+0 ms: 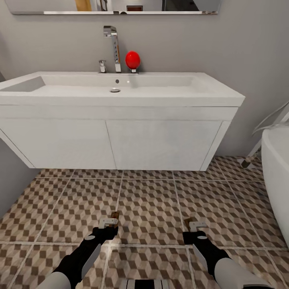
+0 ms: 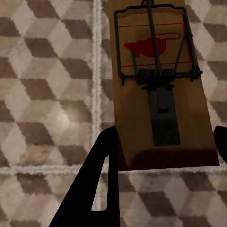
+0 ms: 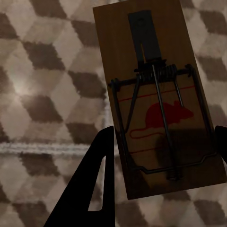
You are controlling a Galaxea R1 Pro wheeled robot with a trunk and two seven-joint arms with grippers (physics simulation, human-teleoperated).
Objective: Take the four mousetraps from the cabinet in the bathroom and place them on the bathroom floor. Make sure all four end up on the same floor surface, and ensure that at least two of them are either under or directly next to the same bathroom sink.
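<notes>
White everywhere up top: boxy sink [image 1: 120,90] with a smooth rectangular basin, flat-fronted vanity doors below, chrome tap [image 1: 113,48] standing at the back edge, glossy red ball-shaped thing [image 1: 133,60] right beside the tap. Grey wall behind, strip of mirror [image 1: 116,8] along the top.

Down low, bathroom floor [image 1: 152,208] in big square tiles, brown, beige and white cube pattern, pale grout lines.

Starting at the left: left gripper [image 1: 109,221], black arm with pale fingertips, hovering low over the tiles in front of the vanity, clamped on a mousetrap [image 2: 161,85]. Seen from the left wrist: flat brown wooden board, rectangular, dark wire spring and bar, dark metal tab, red mouse printed inside a red outline. Black fingers [image 2: 97,184] pinching the board's near end, the rest sticking out over a grout line. Just a sliver of brown [image 1: 115,215] poking past the fingertips in the head view.

Over to the right: right gripper [image 1: 194,225], same deal, closed on a second mousetrap [image 3: 158,99]. Same wood board and wire, red mouse end nearer the fingers [image 3: 97,179], metal tab at the far end. Board tilted a little against the tile grid.

Far right, curved white side of a bathtub [image 1: 277,176], thin chrome leg [image 1: 251,154] beside it.
</notes>
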